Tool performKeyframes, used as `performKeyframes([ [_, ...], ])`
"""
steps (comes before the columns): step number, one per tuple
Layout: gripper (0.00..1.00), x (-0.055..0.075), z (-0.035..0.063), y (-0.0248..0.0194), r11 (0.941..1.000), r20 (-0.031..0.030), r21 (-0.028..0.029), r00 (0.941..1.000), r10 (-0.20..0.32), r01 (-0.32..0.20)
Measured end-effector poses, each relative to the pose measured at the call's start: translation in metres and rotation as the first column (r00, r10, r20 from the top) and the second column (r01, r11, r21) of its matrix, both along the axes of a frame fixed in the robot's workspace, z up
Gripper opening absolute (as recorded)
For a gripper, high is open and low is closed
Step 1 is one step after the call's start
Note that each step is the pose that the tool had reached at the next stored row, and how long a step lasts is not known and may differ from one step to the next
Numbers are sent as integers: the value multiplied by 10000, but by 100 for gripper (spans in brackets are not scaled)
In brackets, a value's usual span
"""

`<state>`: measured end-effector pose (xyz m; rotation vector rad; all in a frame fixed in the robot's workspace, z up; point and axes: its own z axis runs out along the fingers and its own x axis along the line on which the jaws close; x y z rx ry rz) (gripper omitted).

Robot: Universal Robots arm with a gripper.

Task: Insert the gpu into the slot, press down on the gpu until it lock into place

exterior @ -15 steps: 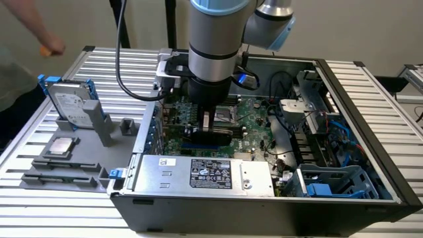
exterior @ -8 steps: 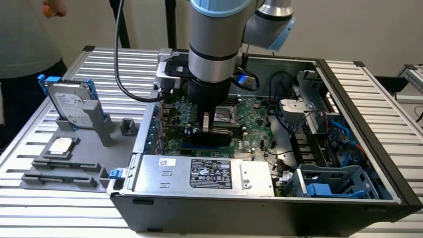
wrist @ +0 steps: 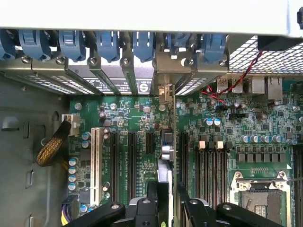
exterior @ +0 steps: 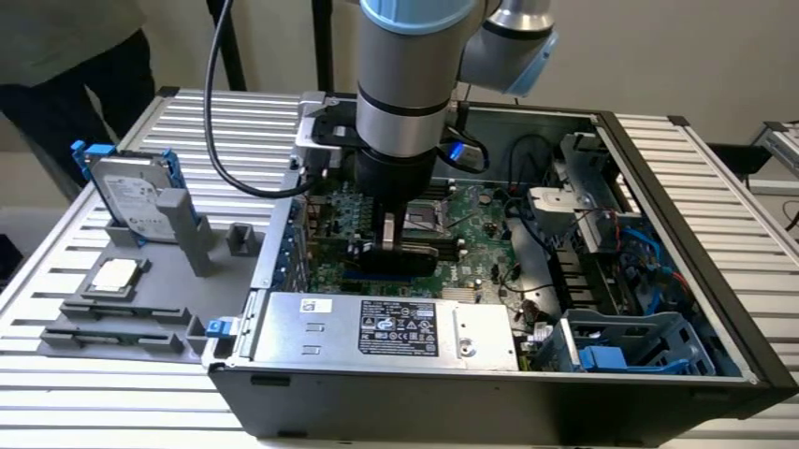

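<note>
The gpu [exterior: 418,254], a small black card, stands on edge over the green motherboard [exterior: 481,224] inside the open computer case. My gripper [exterior: 393,245] comes straight down from above and is shut on it. In the wrist view the gpu [wrist: 164,170] shows edge-on between my two black fingers [wrist: 142,210], running toward the rear bracket openings. A blue strip of the slot [exterior: 374,278] shows just below the card's lower edge. I cannot tell how deep the card sits in it. The slot itself lies hidden under the card in the wrist view.
A grey labelled power-supply box [exterior: 374,327] lies along the case's near wall. A blue drive cage [exterior: 624,351] and cables fill the exterior view's right. Blue bracket clips [wrist: 109,45] line the rear. A hard drive [exterior: 131,196] stands on a grey rack outside the case. A person [exterior: 63,56] stands behind.
</note>
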<state>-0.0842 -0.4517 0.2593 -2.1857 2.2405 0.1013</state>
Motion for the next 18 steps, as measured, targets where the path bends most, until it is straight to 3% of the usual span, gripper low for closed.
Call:
performKeyframes([
  [18, 26, 14, -51, -9, 10000, -50, -1, 10000, 0, 0],
])
